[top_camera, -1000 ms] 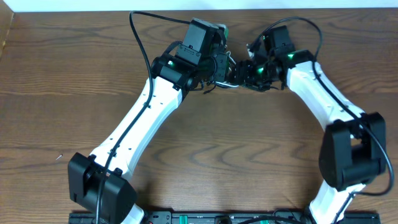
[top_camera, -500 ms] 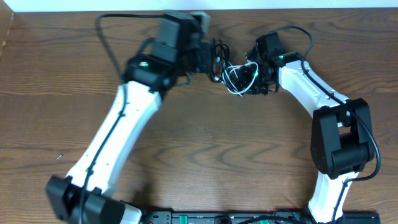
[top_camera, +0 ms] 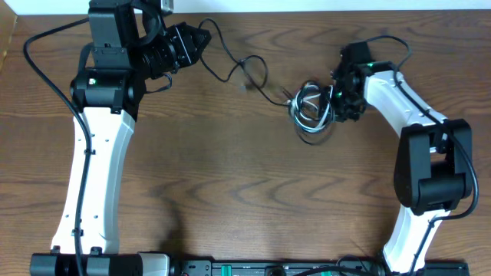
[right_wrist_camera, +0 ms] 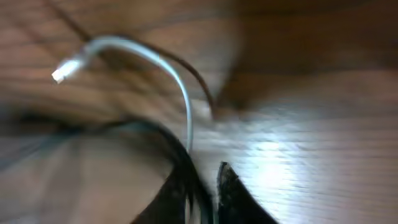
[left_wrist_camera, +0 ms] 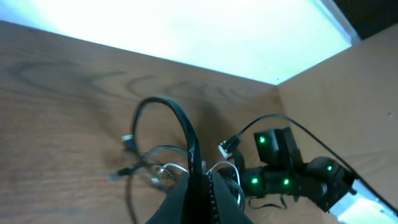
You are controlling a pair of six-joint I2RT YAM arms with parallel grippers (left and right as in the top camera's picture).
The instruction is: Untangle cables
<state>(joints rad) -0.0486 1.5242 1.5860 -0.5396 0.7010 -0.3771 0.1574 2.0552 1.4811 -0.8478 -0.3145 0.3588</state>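
My left gripper [top_camera: 202, 41] is at the back left, shut on the black cable [top_camera: 230, 73]. That cable stretches right across the table into a small tangle. In the left wrist view the black cable [left_wrist_camera: 180, 118] arches up out of my closed left gripper [left_wrist_camera: 202, 183]. The white cable [top_camera: 308, 101] lies in loops inside the tangle, and my right gripper [top_camera: 335, 104] sits on its right side. The right wrist view is blurred. There the white cable [right_wrist_camera: 168, 68] curves down into my right gripper [right_wrist_camera: 208, 186], whose jaws are nearly together, beside a black strand [right_wrist_camera: 149, 127].
The wooden table's back edge [top_camera: 253, 9] meets a white wall just behind my left gripper. The table's left edge [top_camera: 8, 46] is near the left arm. A thick black arm wire [top_camera: 46, 34] loops out beside the left wrist.
My left arm swung far to the left, drawing the black cable out of the tangle into a long line. The right gripper closed on the tangle and shifted slightly right.
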